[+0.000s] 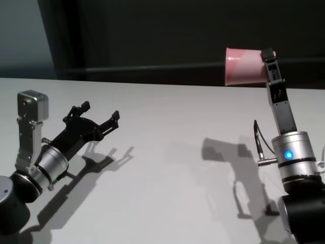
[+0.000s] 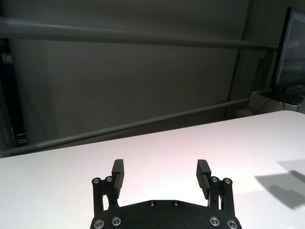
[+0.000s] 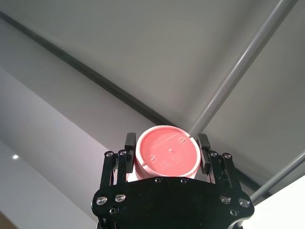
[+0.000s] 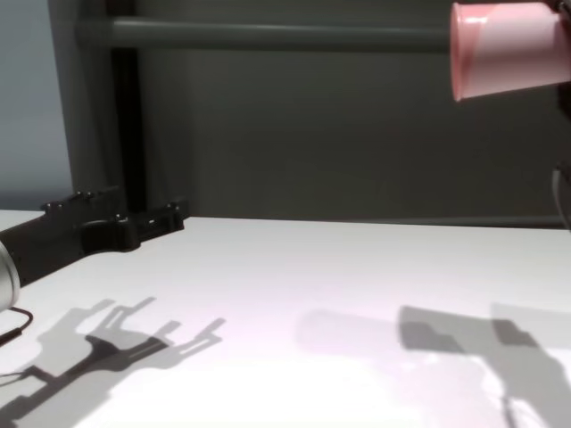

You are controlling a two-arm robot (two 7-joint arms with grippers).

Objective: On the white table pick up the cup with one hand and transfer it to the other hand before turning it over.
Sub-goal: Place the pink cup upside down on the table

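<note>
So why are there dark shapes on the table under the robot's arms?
They are shadows. In the head view, the right gripper holds the pink cup up in the air, so a grey shadow falls on the white table below it; the open left gripper throws a darker one. The chest view shows both shadows too, and a bright patch of light near the table's front edge.
</note>
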